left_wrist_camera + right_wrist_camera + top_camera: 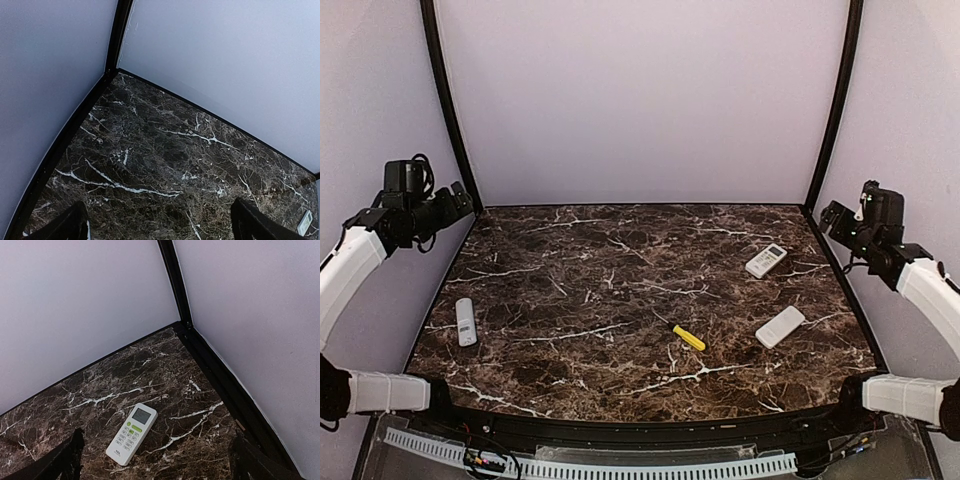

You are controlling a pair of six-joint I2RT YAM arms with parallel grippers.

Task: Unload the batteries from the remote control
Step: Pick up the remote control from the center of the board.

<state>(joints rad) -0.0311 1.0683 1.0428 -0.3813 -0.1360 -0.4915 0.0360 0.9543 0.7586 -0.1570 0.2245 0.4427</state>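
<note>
The dark marble table (620, 300) fills the floor of the booth, with pale walls (640, 100) closing it in on three sides.

The left arm (355, 265) is drawn back off the table's left edge, its white forearm rising from low at the near corner and bending inward. It holds the left gripper (460, 200) high beside the far left corner, aimed across the table. The right arm (930, 290) mirrors it on the other side, with the right gripper (832, 215) raised near the far right corner. Both claws stand wide and hold nothing. In each wrist view, the left gripper (160, 202) and the right gripper (157, 435) have their dark fingers at opposite bottom corners with bare marble between the left one's and the screen remote in view between the right one's.

Three white remotes lie flat, well apart:
- The left remote (466, 321) sits by the left edge.
- The screen remote (766, 260) lies buttons up in the far right part, below the right claw (132, 433).
- The plain remote (780, 326) lies nearer.

A yellow-handled screwdriver (686, 336) lies near the middle, left of the plain remote. The batteries cannot be seen; any would be hidden inside the remotes.
</note>
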